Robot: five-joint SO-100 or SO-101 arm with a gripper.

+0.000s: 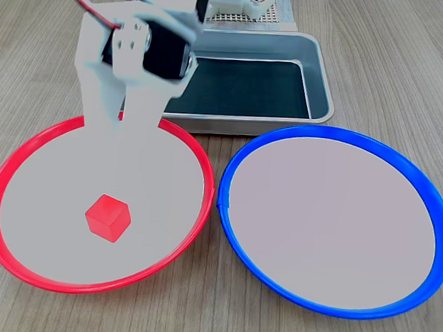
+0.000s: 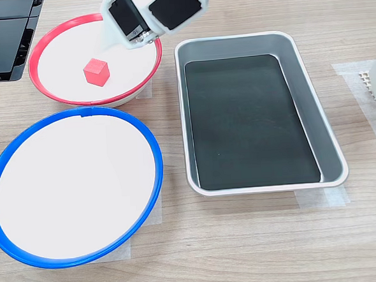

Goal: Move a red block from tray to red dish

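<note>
While the red block (image 1: 108,217) sits alone on the pale centre of the red dish (image 1: 25,152), the white arm hangs above that dish's far edge in the first exterior view. The block rests flat, tilted corner-on to the camera, touching nothing but the dish floor, and in the second exterior view it lies just left of the arm's head (image 2: 96,72). The gripper (image 1: 122,117) points down over the dish, its two white fingers (image 1: 97,96) set apart with bare dish showing between them, so it looks released and holds nothing; the tips are partly blurred, so I say that with some caution. The block lies clear of those fingers, nearer the camera in the first exterior view. Behind the dishes, the tray (image 2: 313,101) shows only its dark flat bottom inside the grey rim. The blue dish (image 1: 424,203) sits just beside the red dish, rims almost touching, on the wooden table (image 1: 411,58).
</note>
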